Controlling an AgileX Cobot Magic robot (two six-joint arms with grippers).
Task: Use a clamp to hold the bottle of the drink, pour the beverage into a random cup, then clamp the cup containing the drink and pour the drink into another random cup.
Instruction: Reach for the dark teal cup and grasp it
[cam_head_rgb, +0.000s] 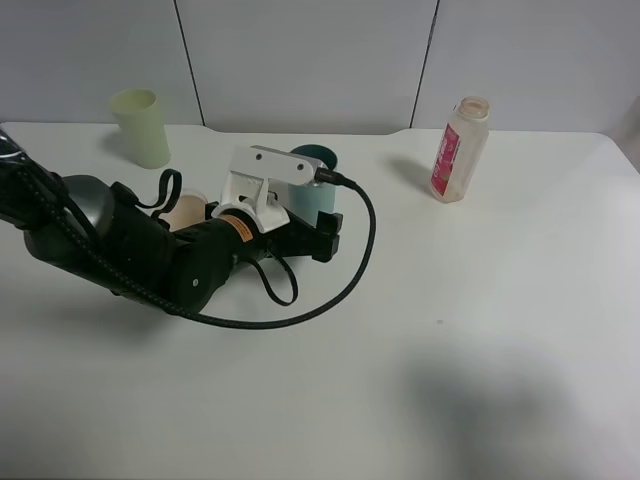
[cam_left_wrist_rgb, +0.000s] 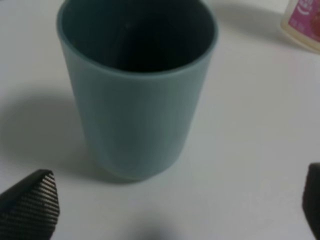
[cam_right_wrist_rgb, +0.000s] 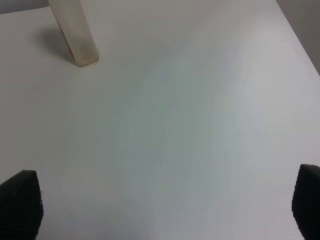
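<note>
The bottle (cam_head_rgb: 459, 150) stands up by itself near the back edge of the table (cam_head_rgb: 500, 330), over toward the right side. Nothing holds it, so I think the first pour, from bottle to cup, is done. The second part looks like it is just starting. The teal cup (cam_left_wrist_rgb: 137, 95) stands near the back edge, about in the middle, and the left gripper (cam_left_wrist_rgb: 170, 205) points right at it. Its fingers (cam_left_wrist_rgb: 30, 205) are wide apart and empty. The cup is just in front of the tips, not yet between them, and nothing touches it. So what is left is to close on the teal cup, lift it, and tip it into another cup. The yellow cup (cam_head_rgb: 140, 127) stands near the back left corner, well apart from the teal one, and could be that cup. The teal cup is dark inside, and I cannot tell if there is drink in it or how much. I cannot see into the yellow cup at all. The bottle looks pale and see-through, but I cannot tell how much is in it. The right gripper (cam_right_wrist_rgb: 165, 205) hangs over bare table near the bottle, with its fingers (cam_right_wrist_rgb: 20, 200) wide apart and holding nothing.
</note>
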